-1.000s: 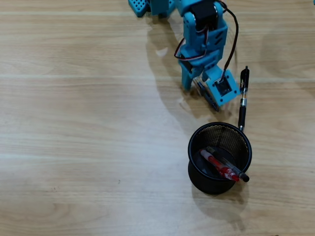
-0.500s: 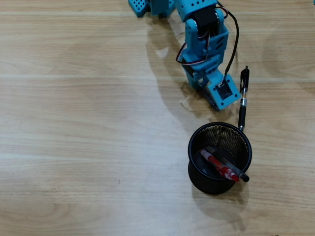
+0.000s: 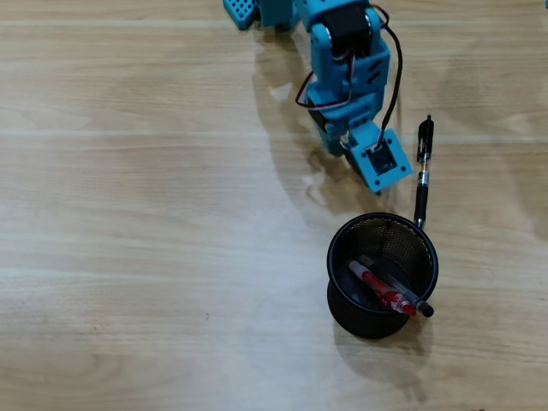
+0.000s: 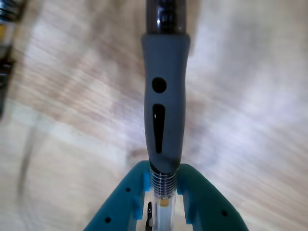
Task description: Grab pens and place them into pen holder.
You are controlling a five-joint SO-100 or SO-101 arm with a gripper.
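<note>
In the wrist view my teal gripper is shut on a grey-and-clear pen. Its grey rubber grip points away from me over blurred wood. In the overhead view the arm covers the jaws and this pen. A black pen lies on the table just right of the wrist, its lower end at the holder's rim. The black mesh pen holder stands below the arm. A red pen and a clear pen with a black cap lean inside it.
Pale wooden tabletop stretches wide to the left of the arm and holder. The arm's blue base sits at the top edge of the overhead view.
The arm has swung slightly left in the overhead view, and its fingers are hidden beneath it. The black pen and holder stayed put.
</note>
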